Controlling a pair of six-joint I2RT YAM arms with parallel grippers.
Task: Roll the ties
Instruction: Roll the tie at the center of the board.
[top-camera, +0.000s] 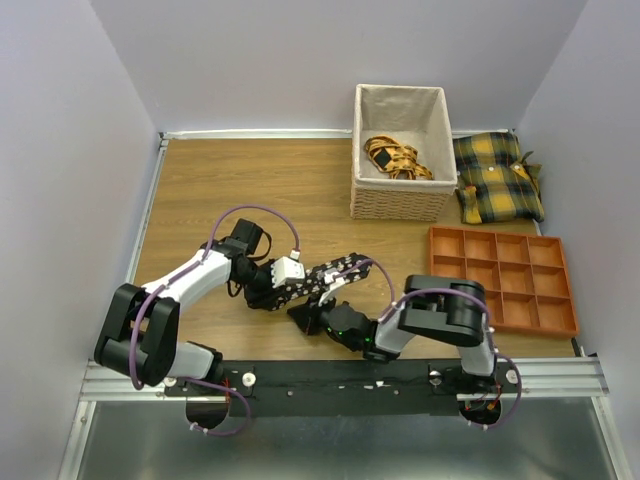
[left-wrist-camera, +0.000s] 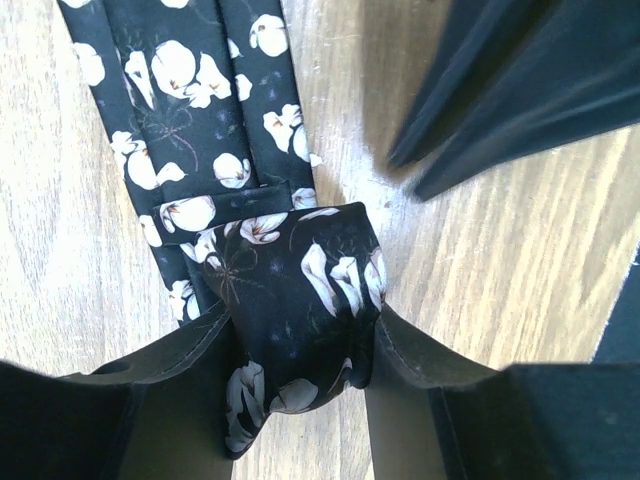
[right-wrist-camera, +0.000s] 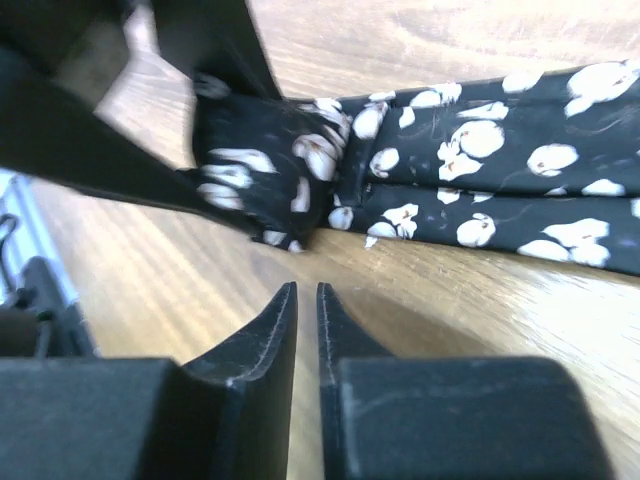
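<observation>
- The left gripper (left-wrist-camera: 300, 350) is seen clamped on the tie (left-wrist-camera: 200, 130). One finger (left-wrist-camera: 170, 380) is pressed against each side of a small coil (left-wrist-camera: 300, 280) at the tie's end.
- The coil is held low over the table (top-camera: 250, 180); whether it touches the wood cannot be told.
- From the coil, the rest of the tie is laid flat on the wood, folded lengthwise, and runs away from the left gripper. The fabric is black with white flowers.
- The right gripper (right-wrist-camera: 306, 295) is found just beside the coil, apart from it. Its fingers are parted by a narrow slit only, and nothing is held between them.
- In the top view the tie (top-camera: 335, 272) is seen as a short diagonal strip between the two arms, near the front of the table.
- A cloth-lined wicker basket (top-camera: 400, 205) is set at the far side, with a yellow-and-black bundle (top-camera: 395, 158) inside.
- Plaid cushions (top-camera: 497, 178) are placed just right of the basket.
- An orange compartment tray (top-camera: 500, 232) is set in front of the cushions.
</observation>
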